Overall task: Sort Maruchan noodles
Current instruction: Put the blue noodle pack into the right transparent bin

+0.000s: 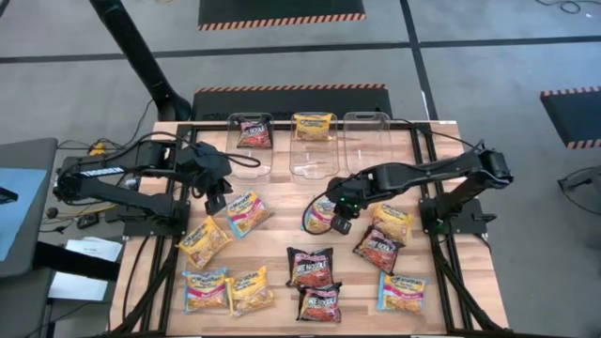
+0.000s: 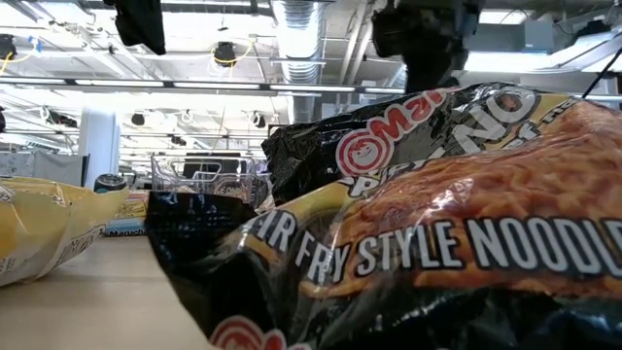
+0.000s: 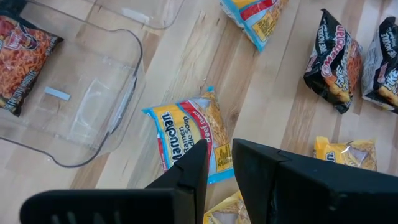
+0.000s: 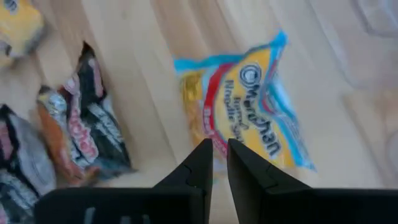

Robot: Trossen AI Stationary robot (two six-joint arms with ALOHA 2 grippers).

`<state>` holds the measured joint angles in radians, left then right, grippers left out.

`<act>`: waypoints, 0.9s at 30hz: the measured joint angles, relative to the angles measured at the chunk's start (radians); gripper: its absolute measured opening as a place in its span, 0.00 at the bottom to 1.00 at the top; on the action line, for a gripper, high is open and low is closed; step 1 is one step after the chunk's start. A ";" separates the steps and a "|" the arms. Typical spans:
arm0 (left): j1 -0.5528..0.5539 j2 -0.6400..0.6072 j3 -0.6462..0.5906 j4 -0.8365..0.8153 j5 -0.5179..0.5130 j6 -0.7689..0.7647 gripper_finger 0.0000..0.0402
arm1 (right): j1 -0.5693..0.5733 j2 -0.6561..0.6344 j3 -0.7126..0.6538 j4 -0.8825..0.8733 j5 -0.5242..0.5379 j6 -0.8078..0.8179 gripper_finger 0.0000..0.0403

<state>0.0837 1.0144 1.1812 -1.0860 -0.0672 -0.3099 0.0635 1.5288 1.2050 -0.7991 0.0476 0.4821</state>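
Several Maruchan packets lie flat on the wooden table [image 1: 282,235]. My left gripper [image 1: 218,199] hovers by a blue-yellow packet [image 1: 246,212]. In the left wrist view its fingers [image 3: 219,157] stand a narrow gap apart over that packet's edge [image 3: 186,134]. My right gripper [image 1: 338,218] is over another blue-yellow packet [image 1: 319,214]. Its fingers [image 4: 219,149] are also a narrow gap apart, at that packet's edge [image 4: 249,106]. A dark red-black packet [image 1: 254,131] lies in the left clear tub and a yellow one [image 1: 313,127] in the middle tub. I see neither gripper touching a packet.
A third clear tub [image 1: 366,131] stands at the far right of the row. Loose packets: yellow-orange [image 1: 205,241], [image 1: 250,289], [image 1: 391,222]; blue-yellow [image 1: 204,288], [image 1: 402,291]; dark [image 1: 309,266], [image 1: 320,302], [image 1: 377,249]. A dark packet [image 2: 408,243] fills the low view.
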 joint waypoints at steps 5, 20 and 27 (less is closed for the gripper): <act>0.000 -0.001 0.000 -0.002 0.000 0.000 0.15 | -0.009 0.007 0.001 0.014 -0.026 -0.017 0.18; 0.000 0.000 0.000 -0.023 -0.044 0.022 0.15 | -0.025 0.030 0.020 0.056 -0.048 -0.001 0.18; 0.000 0.000 0.000 -0.043 -0.078 0.026 0.15 | -0.025 0.030 0.061 0.054 -0.045 -0.001 0.18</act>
<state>0.0837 1.0145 1.1812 -1.1293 -0.1451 -0.2843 0.0387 1.5588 1.2658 -0.7455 0.0021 0.4813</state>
